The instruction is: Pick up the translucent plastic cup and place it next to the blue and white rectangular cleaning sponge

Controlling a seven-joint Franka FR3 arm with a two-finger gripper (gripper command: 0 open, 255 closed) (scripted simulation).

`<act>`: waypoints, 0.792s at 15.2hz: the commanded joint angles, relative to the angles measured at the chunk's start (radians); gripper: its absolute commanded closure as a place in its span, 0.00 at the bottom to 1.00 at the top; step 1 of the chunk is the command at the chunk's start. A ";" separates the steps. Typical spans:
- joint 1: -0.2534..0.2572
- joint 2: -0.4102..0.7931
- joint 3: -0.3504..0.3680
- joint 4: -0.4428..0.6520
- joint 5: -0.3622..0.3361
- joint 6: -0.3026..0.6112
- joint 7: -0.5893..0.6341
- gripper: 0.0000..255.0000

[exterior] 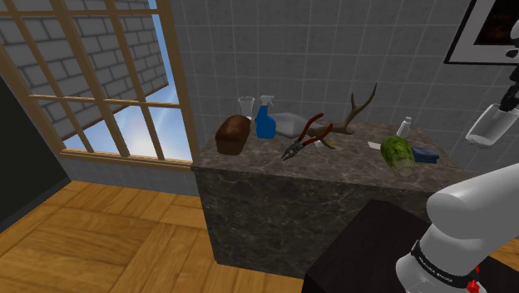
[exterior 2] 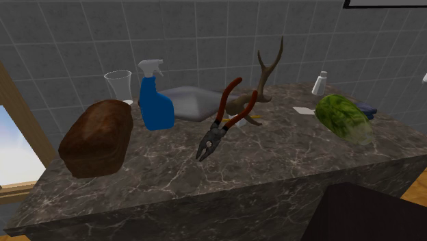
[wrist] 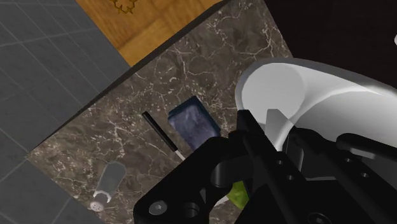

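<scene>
1 of 2 steps done: the clear cup [exterior: 246, 106] is held in the fingers [exterior: 510, 98], the blue sponge [exterior: 426, 154] farther off; their spread I cannot tell.

The white Franka arm [exterior: 470, 218] looms at the lower right of the shoulder view, with a dark joint band [exterior: 432, 262] under its thick near link. It leaves the frame at the right edge. The clear cup shows at the upper right, tilted down toward the left. In the wrist view, the black gripper [wrist: 219, 181] sits at the lower middle, with the clear cup at its fingers.
</scene>
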 commanded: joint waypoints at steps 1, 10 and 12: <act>-0.002 -0.001 -0.008 -0.026 -0.005 0.027 -0.001 1.00; -0.003 0.012 -0.050 -0.131 -0.020 0.147 -0.001 1.00; -0.001 0.017 -0.061 -0.153 -0.022 0.175 -0.002 1.00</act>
